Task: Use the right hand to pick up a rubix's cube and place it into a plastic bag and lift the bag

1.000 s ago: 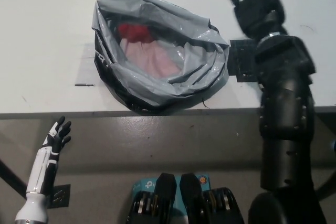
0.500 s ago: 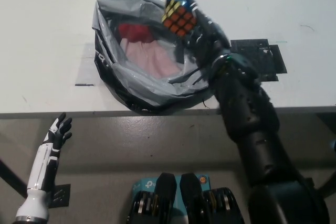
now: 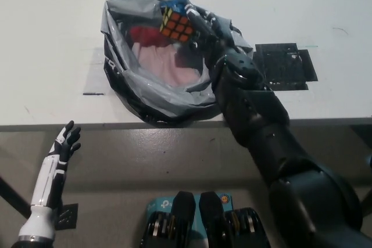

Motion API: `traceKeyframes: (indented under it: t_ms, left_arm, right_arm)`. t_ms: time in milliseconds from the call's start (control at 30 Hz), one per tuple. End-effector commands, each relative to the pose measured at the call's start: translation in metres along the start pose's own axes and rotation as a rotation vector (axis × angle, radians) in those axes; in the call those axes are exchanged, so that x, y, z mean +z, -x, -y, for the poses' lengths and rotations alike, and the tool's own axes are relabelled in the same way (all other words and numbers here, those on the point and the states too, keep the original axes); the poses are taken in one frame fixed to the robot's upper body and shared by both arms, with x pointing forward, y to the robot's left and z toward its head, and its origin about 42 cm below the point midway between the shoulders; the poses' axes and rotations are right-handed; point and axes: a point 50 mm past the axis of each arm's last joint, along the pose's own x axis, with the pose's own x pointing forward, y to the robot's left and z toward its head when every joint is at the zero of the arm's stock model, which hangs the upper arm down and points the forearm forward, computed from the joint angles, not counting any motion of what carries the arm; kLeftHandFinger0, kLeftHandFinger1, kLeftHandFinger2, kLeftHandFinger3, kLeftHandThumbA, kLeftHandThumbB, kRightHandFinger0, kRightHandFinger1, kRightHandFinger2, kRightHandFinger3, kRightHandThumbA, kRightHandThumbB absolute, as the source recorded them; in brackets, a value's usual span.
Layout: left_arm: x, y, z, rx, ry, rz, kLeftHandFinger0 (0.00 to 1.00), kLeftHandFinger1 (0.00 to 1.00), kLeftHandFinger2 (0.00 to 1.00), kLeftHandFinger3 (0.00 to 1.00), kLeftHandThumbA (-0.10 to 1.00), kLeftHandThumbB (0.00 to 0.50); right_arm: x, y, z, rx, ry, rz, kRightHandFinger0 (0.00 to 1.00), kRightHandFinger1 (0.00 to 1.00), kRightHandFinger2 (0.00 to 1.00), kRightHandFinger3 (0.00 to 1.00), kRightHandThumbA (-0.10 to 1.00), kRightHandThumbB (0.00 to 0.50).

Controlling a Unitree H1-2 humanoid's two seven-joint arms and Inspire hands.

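My black right hand [image 3: 203, 27] is shut on the Rubik's cube [image 3: 176, 24], whose orange and yellow faces show. It holds the cube over the open mouth of the grey plastic bag [image 3: 125, 79], near the bag's far right rim. The bag lies slumped on the white table [image 3: 52, 39], and pink and red items [image 3: 165, 56] show inside it. My white left hand [image 3: 65, 143] rests low at the lower left, below the table edge, fingers apart and holding nothing.
A black square mat [image 3: 286, 65] lies on the table right of the bag. A short dark mark [image 3: 93, 93] sits left of the bag. The table's front edge [image 3: 87, 126] runs across the middle of the view.
My right hand has carried the cube leftward from the table's far right to over the bag's mouth. The left hand has barely moved.
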Motion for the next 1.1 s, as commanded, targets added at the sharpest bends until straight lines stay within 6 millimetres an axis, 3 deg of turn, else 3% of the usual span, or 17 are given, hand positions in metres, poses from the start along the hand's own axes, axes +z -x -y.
traceKeyframes:
  t_ms: [0, 33, 67, 100, 133, 300, 567, 700, 800, 867, 900, 1067]
  left_arm:
    - [0.016, -0.01, -0.003, -0.011, -0.013, 0.063, 1.0, 1.0, 1.0, 1.0, 1.0, 0.163]
    - [0.015, -0.009, -0.002, -0.015, -0.012, 0.059, 1.0, 1.0, 1.0, 1.0, 1.0, 0.168]
    - [0.016, -0.009, -0.002, -0.016, -0.01, 0.059, 1.0, 1.0, 1.0, 1.0, 1.0, 0.161]
    - [0.016, -0.01, 0.0, -0.019, -0.01, 0.061, 1.0, 1.0, 1.0, 1.0, 1.0, 0.16]
    - [0.015, -0.01, 0.0, -0.021, -0.01, 0.061, 1.0, 1.0, 1.0, 1.0, 1.0, 0.169]
    - [0.012, -0.004, 0.002, -0.025, -0.009, 0.053, 1.0, 1.0, 1.0, 1.0, 1.0, 0.151]
    - [0.008, 0.003, 0.003, -0.023, 0.005, 0.036, 1.0, 1.0, 1.0, 1.0, 1.0, 0.124]
    - [0.005, 0.009, 0.003, -0.023, 0.006, 0.021, 1.0, 1.0, 1.0, 1.0, 1.0, 0.109]
    - [0.004, 0.01, 0.002, -0.021, 0.003, 0.015, 1.0, 1.0, 1.0, 1.0, 1.0, 0.11]
    - [0.004, 0.011, 0.001, -0.021, 0.005, 0.007, 1.0, 1.0, 1.0, 1.0, 1.0, 0.124]
    - [0.004, 0.011, 0.001, -0.018, 0.007, 0.001, 1.0, 1.0, 1.0, 1.0, 1.0, 0.117]
    - [0.001, 0.013, 0.001, -0.018, 0.004, 0.015, 1.0, 1.0, 1.0, 1.0, 1.0, 0.105]
  right_arm:
    - [0.059, -0.004, -0.031, 0.078, 0.241, 0.197, 0.42, 0.89, 1.0, 1.0, 0.36, 0.29]
    - [0.058, -0.004, -0.03, 0.099, 0.259, 0.193, 0.67, 1.0, 1.0, 1.0, 0.41, 0.363]
    - [0.058, -0.004, -0.03, 0.125, 0.277, 0.188, 0.79, 1.0, 1.0, 1.0, 0.47, 0.319]
    - [0.059, -0.003, -0.029, 0.186, 0.319, 0.184, 1.0, 1.0, 1.0, 1.0, 0.54, 0.317]
    - [0.058, -0.002, -0.029, 0.238, 0.355, 0.181, 1.0, 1.0, 1.0, 1.0, 0.58, 0.333]
    - [0.051, 0.001, -0.028, 0.297, 0.421, 0.153, 1.0, 1.0, 1.0, 1.0, 0.6, 0.361]
    - [0.043, 0.007, -0.024, 0.309, 0.458, 0.126, 1.0, 1.0, 1.0, 1.0, 0.53, 0.306]
    - [0.041, 0.012, -0.021, 0.305, 0.486, 0.146, 1.0, 1.0, 1.0, 1.0, 0.59, 0.307]
    - [0.058, 0.018, -0.02, 0.296, 0.538, 0.283, 1.0, 1.0, 1.0, 1.0, 0.62, 0.3]
    - [0.079, 0.03, -0.021, 0.288, 0.544, 0.398, 1.0, 1.0, 1.0, 1.0, 0.59, 0.272]
    - [0.095, 0.039, -0.019, 0.279, 0.578, 0.481, 1.0, 1.0, 1.0, 1.0, 0.63, 0.268]
    - [0.132, 0.064, -0.01, 0.231, 0.717, 0.655, 1.0, 1.0, 1.0, 1.0, 0.7, 0.322]
